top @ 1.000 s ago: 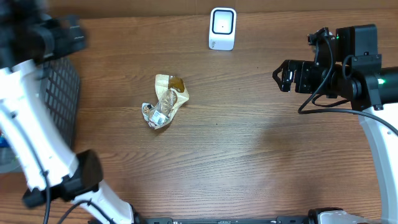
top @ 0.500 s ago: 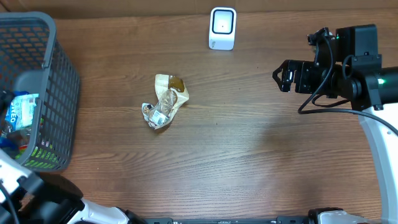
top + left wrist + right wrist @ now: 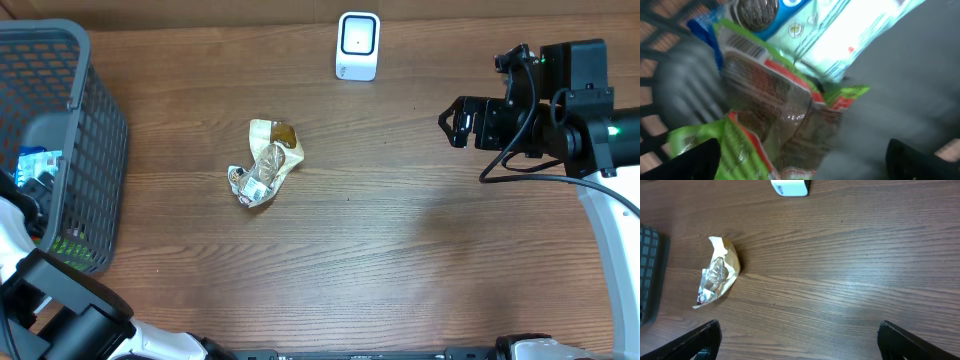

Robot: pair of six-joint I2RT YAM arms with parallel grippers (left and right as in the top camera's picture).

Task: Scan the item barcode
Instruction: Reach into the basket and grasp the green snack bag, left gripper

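**Left gripper wide over the basket, right one wide over bare wood**

My left gripper (image 3: 801, 164) hangs inside the basket (image 3: 95, 110), which stands at the table's (image 3: 400, 250) 9 o'clock edge. Its fingers (image 3: 692, 161) sit in the two lower corners of my left wrist view, spread wide, with nothing between them. The view is blurred, so I cannot tell whether a tip touches anything.

Under that gripper lies the green pack (image 3: 785, 125) – red trim, a clear window, crumpled. It fills the view from the centre down to 7 o'clock. A barcode (image 3: 742, 47) shows at its 10 o'clock end. A pale blue pack (image 3: 840, 35) lies against it at 1 o'clock and runs off the top of the frame. Both rest among the basket's dark bars.

My right gripper (image 3: 452, 127) hovers at about 2 o'clock over the table, jaws wide and empty, pointing toward 9 o'clock. Below it is only wood grain.

The scanner (image 3: 358, 45) – a small white box – stands at the 12 o'clock edge, well apart from both grippers. A crumpled wrapper (image 3: 265, 165), gold and clear, lies flat on the wood at 7 o'clock from the scanner, between the basket and the table's centre. Neither gripper touches it.
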